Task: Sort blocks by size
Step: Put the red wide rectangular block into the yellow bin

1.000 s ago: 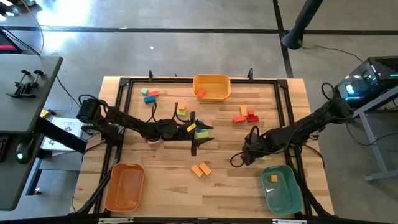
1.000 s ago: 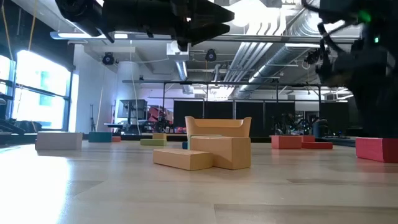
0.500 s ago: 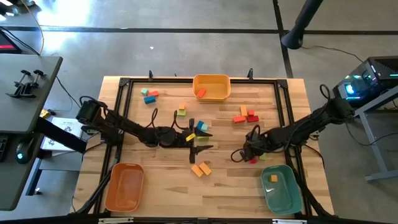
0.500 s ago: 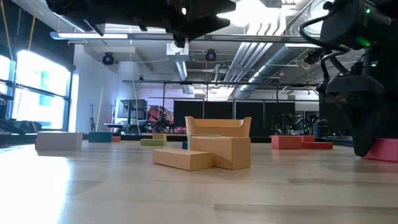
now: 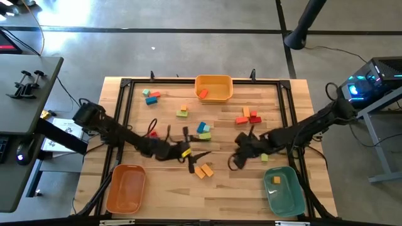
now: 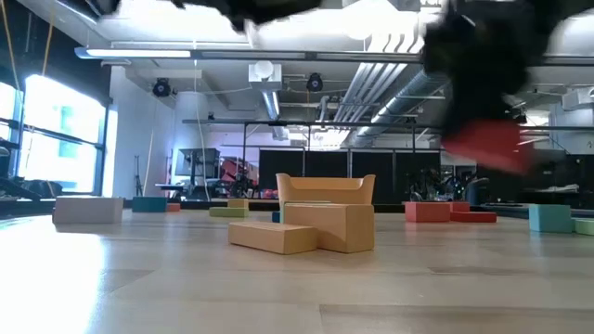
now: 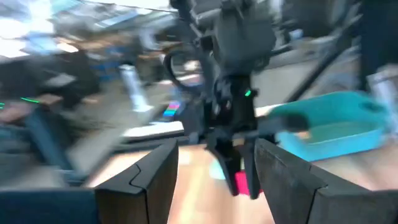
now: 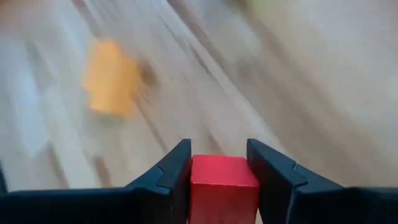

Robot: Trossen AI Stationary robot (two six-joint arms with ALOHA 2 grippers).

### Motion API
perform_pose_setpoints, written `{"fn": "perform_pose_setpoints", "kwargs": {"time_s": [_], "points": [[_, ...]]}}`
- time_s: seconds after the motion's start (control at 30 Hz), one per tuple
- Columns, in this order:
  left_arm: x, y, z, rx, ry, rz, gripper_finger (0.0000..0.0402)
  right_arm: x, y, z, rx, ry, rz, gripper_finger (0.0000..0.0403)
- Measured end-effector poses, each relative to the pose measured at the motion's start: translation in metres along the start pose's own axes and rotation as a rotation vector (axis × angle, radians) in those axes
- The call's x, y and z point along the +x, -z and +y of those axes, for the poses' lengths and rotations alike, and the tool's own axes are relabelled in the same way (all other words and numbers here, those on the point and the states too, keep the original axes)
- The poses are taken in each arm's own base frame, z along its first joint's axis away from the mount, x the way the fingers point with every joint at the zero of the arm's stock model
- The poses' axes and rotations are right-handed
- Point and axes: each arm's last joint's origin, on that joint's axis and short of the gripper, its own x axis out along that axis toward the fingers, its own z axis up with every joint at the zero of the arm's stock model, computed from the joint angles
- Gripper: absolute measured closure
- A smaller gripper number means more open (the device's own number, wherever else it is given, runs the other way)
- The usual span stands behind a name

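Observation:
My right gripper (image 8: 217, 150) is shut on a red block (image 8: 222, 186), which hangs above the table in the low view (image 6: 483, 146). In the high view this gripper (image 5: 240, 150) stands right of the table's middle. My left gripper (image 5: 201, 158) is open with nothing between its fingers. It hovers just beyond two orange blocks (image 5: 202, 170) that lie flat, touching each other. The left wrist view looks past my left gripper (image 7: 214, 149) at the right gripper and its block (image 7: 239, 182). Other blocks lie scattered over the far half of the table. My right gripper pinches the red block between its two fingers, one on each of two opposite side faces (image 8: 195, 182). The block is lifted clear of the table and fills the gap between the fingers. From which side the fingers come, I cannot tell.
A teal bin (image 5: 294, 199) with one orange block stands at the near right, an orange bin (image 5: 125, 202) at the near left and another orange bin (image 5: 213, 80) at the far edge. Red and orange blocks (image 5: 248, 117) and a teal and green pair (image 5: 203, 130) lie nearby.
My right gripper has gone down onto the red block, shut on it, lifted it clear of the table and carried it a little toward the table's left. My left gripper has moved toward the near edge, closer to the two orange blocks, still open.

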Motion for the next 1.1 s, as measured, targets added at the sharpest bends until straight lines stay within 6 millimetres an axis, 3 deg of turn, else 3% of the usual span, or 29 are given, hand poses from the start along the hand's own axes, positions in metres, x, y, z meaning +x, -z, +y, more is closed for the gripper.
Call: {"fn": "perform_pose_setpoints", "kwargs": {"time_s": [0.13, 0.27, 0.53, 0.7, 0.83, 0.97, 1.1], "points": [[-0.017, -0.013, -0.007, 0.112, -0.176, 0.045, 0.0202, -0.014, -0.058, -0.006, -0.152, 0.069, -0.158, 0.0278], [-0.03, -0.023, -0.01, 0.166, -0.252, 0.071, 0.0202, -0.017, -0.112, -0.044, -0.169, 0.161, -0.275, 0.0278], [-0.029, -0.02, -0.006, 0.186, -0.291, 0.111, 0.0202, 0.023, -0.191, -0.12, -0.217, 0.216, -0.403, 0.0278], [-0.026, -0.014, -0.003, 0.169, -0.294, 0.149, 0.0202, 0.066, -0.219, -0.159, -0.223, 0.307, -0.308, 0.0278], [-0.026, -0.011, -0.004, 0.17, -0.289, 0.165, 0.0202, 0.088, -0.234, -0.179, -0.2, 0.361, -0.237, 0.026], [-0.026, -0.011, -0.004, 0.162, -0.295, 0.167, 0.0202, 0.093, -0.245, -0.189, -0.19, 0.392, -0.18, 0.0234], [-0.027, -0.011, -0.005, 0.152, -0.294, 0.165, 0.0202, 0.077, -0.252, -0.184, -0.213, 0.437, -0.177, 0.0226]]}}
